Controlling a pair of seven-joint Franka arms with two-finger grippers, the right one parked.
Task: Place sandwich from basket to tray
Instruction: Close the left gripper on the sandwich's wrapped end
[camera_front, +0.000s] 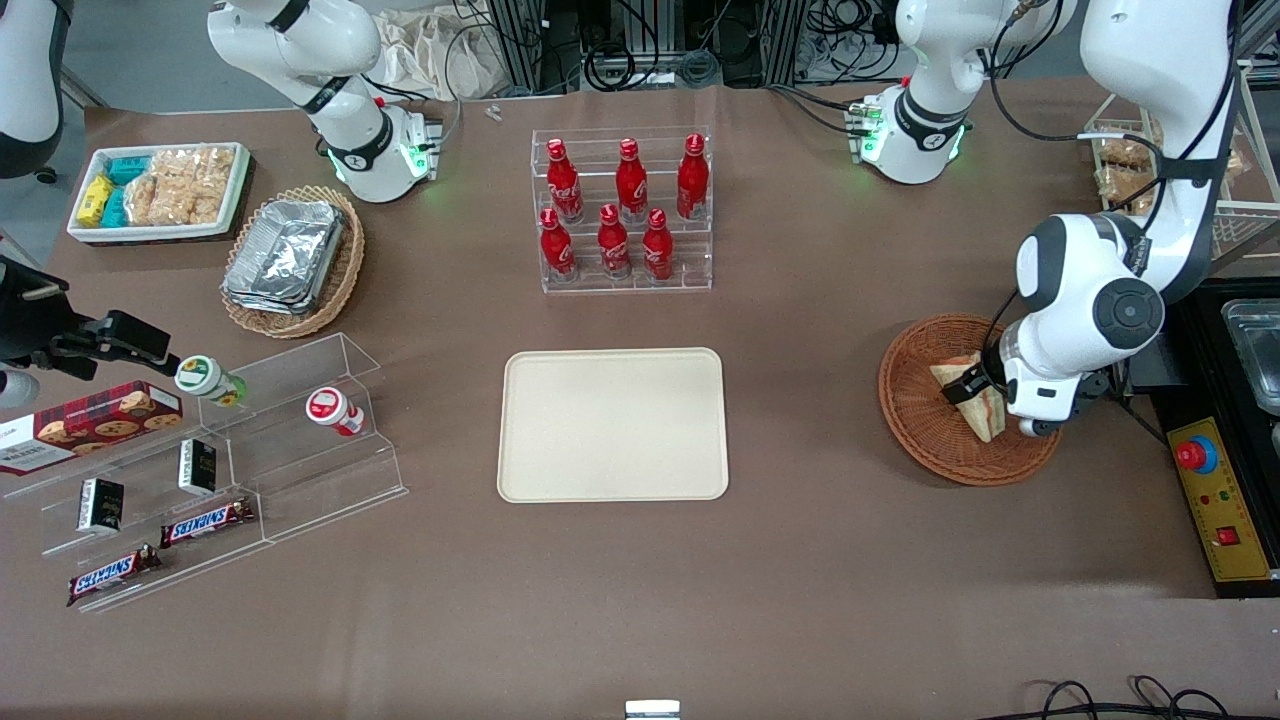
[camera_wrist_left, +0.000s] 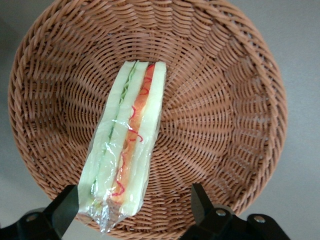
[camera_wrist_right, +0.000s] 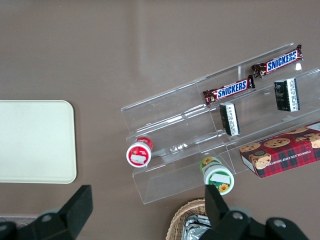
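Inside the basket lay the sandwich, a clear-wrapped wedge of pale bread standing on edge, its layered side up with green, orange and red stripes running along it. In the wrist view its long axis ran from about seven o'clock to one o'clock, the wider end nearest the gripper. That gripper hung low over the basket with its black fingers spread wide, one just beside the sandwich's wrapped end, the other well apart from it. Round, shallow and reddish-brown, the basket was woven of wicker with ribs fanning out from its centre. At about nine o'clock from it in the front view, well apart, the tray lay flat on the brown tabletop, a smooth cream rectangle with rounded corners and a low rim.
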